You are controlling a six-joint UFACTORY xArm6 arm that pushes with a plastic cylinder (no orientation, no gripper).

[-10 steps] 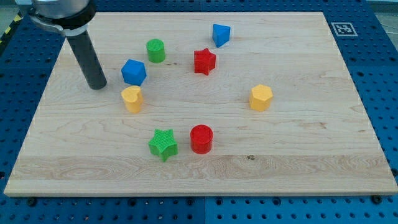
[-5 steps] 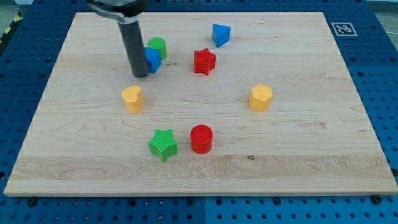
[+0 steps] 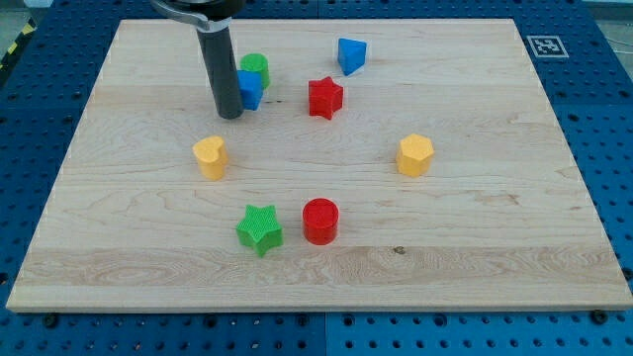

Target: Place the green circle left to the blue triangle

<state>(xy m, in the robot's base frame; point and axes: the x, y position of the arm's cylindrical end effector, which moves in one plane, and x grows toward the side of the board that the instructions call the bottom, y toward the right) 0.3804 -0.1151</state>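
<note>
The green circle (image 3: 256, 68) stands near the board's top, left of centre. The blue triangle (image 3: 350, 54) lies well to its right, near the top edge. A blue angular block (image 3: 249, 90) is pressed against the green circle's lower left side. My tip (image 3: 229, 114) rests on the board, touching the left side of that blue block, and the rod hides part of it. The tip sits below and left of the green circle.
A red star (image 3: 324, 97) lies between the green circle and the blue triangle, slightly lower. A yellow heart (image 3: 210, 156), a green star (image 3: 259, 229), a red cylinder (image 3: 319, 221) and a yellow hexagon (image 3: 415, 155) lie lower on the wooden board (image 3: 514, 227).
My tip moved right and up, pushing the blue angular block up and right until it met the green circle. In the last half second both shifted slightly further up and right.
</note>
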